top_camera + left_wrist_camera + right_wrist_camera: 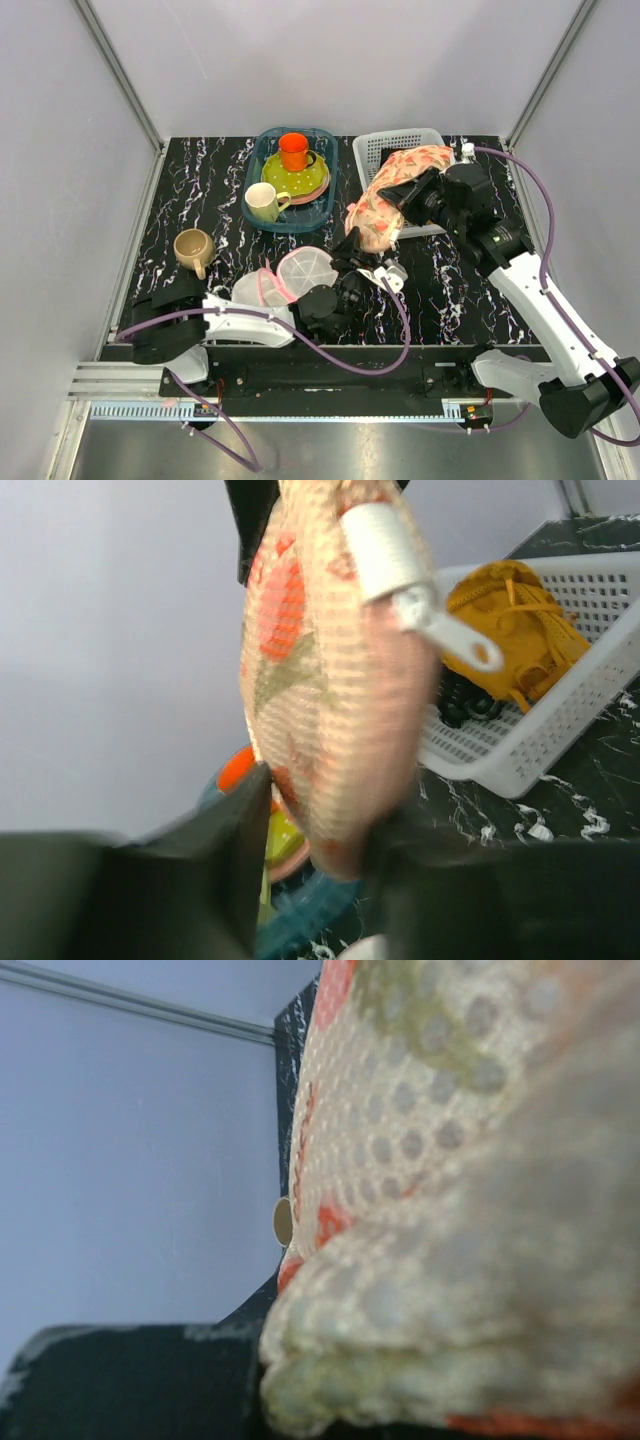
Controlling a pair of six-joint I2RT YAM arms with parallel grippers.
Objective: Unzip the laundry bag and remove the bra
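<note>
The right tool point(408, 190) pinches the laundry bag point(385, 210), hanging it above the surface point(200, 200). The left tool point(315, 820) straddles its lower end, grip unclear; better to catch the white zip tab point(447, 632) nearby.

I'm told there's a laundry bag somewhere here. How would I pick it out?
Find the white basket at the back right of the black marble table. Held up just in front of it by the right gripper is the laundry bag: a peach fabric case with small red and green print. The white mesh pouch nearby is plain, round and pink-rimmed.
</note>
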